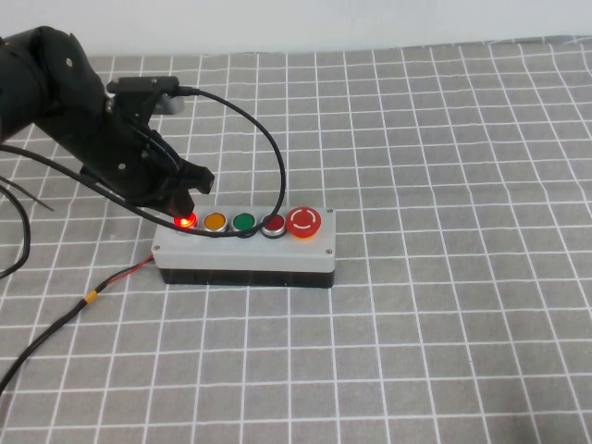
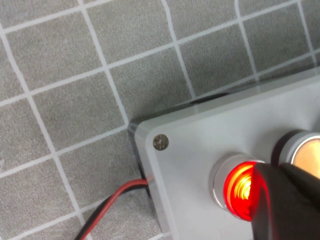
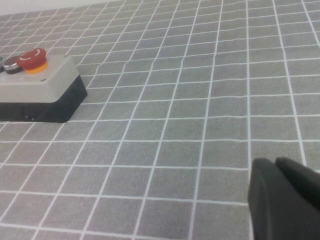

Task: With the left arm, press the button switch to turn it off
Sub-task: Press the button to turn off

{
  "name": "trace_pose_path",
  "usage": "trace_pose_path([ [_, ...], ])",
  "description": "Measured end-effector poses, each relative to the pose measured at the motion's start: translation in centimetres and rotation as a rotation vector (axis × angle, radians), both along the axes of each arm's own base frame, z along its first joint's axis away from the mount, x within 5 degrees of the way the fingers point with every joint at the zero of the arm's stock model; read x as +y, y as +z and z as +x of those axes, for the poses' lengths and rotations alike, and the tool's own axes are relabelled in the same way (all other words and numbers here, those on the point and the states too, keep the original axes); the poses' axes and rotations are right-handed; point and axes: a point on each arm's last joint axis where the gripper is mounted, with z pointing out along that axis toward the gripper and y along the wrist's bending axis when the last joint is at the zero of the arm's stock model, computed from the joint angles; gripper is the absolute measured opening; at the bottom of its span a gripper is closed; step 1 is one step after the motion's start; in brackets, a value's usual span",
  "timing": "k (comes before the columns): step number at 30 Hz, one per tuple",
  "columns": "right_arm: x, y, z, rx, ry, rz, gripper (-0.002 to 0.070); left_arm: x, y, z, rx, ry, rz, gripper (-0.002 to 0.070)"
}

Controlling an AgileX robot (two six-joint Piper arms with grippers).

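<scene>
While button switch [image 1: 186, 220] glows, left gripper [image 1: 182, 200] touching it; right gripper [image 3: 285, 200] well apart.

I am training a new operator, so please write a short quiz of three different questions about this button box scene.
1. True or false: the button switch is glowing red.
2. Multiple choice: the left gripper is
A. over the green button
B. at the button switch, at the end of the row
C. far from the grey box
3. Short answer: which button stands at the opposite end of the row?

Key:
1. True; it is lit in the high and left wrist views.
2. B.
3. The big red mushroom button. The right gripper is away from the box, above the checked cloth.
</scene>
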Motion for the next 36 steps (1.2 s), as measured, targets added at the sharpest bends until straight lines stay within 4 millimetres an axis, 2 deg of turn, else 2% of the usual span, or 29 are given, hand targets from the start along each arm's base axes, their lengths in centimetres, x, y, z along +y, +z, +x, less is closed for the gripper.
trace_pose_path([
  [16,0.0,0.0,0.0,0.000,0.000,0.000,-0.0017,0.0,-0.4,0.2,0.023,0.004,0.006,-0.0004],
  [21,0.0,0.0,0.0,0.000,0.000,0.000,-0.0017,-0.3,1.7,-0.7,-0.062,-0.026,0.020,-0.0004],
  [25,0.0,0.0,0.0,0.000,0.000,0.000,-0.0017,-1.1,6.0,-2.4,-0.240,-0.061,0.001,-0.0004],
  [27,0.0,0.0,0.0,0.000,0.000,0.000,-0.0017,-1.6,8.4,-3.9,-0.357,-0.076,-0.023,-0.0004],
  [29,0.0,0.0,0.0,0.000,0.000,0.000,-0.0017,-1.8,9.9,-5.5,-0.448,-0.085,-0.044,-0.0004],
  [32,0.0,0.0,0.0,0.000,0.000,0.000,-0.0017,-1.5,11.3,-8.3,-0.555,-0.081,-0.077,-0.0004],
  [36,0.0,0.0,0.0,0.000,0.000,0.000,-0.0017,-0.1,10.8,-12.0,-0.629,-0.053,-0.093,-0.0004],
])
